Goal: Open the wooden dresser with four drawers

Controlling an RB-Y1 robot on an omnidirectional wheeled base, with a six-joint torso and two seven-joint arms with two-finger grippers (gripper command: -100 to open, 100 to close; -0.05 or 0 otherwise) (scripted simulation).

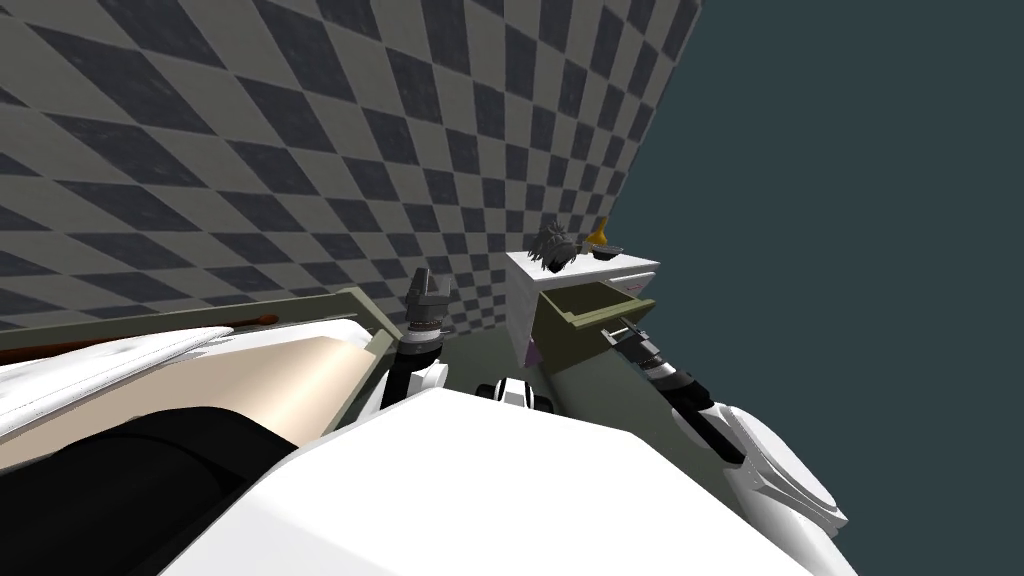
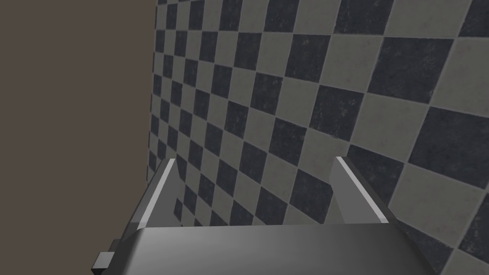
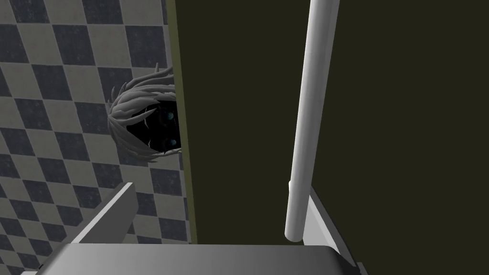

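Dresser, white in the body, is standing ahead of the robot and a little to its right, against the checkered wall and well apart from the bed on the robot's left. One drawer, the top one, is sticking out towards the robot. Its front and inner walls are showing olive green, and from where I am looking I cannot tell what is lying inside it. How many drawers are sitting below it I cannot count.

Three things are sitting on the dresser's top: one dark head with spiky grey hair, one yellow vase and one dark bowl, all close together.

The right gripper is reaching to the drawer's front. Seen along that hand, one pale bar handle is running down the dark front, and its end is lying between the spread fingers, just beside one of them. The jaws are standing wide and not pinching the bar. The spiky-haired head is peeking past the drawer's edge.

The left gripper is hanging raised near the corner of the bed, its two fingers spread apart and holding nothing.
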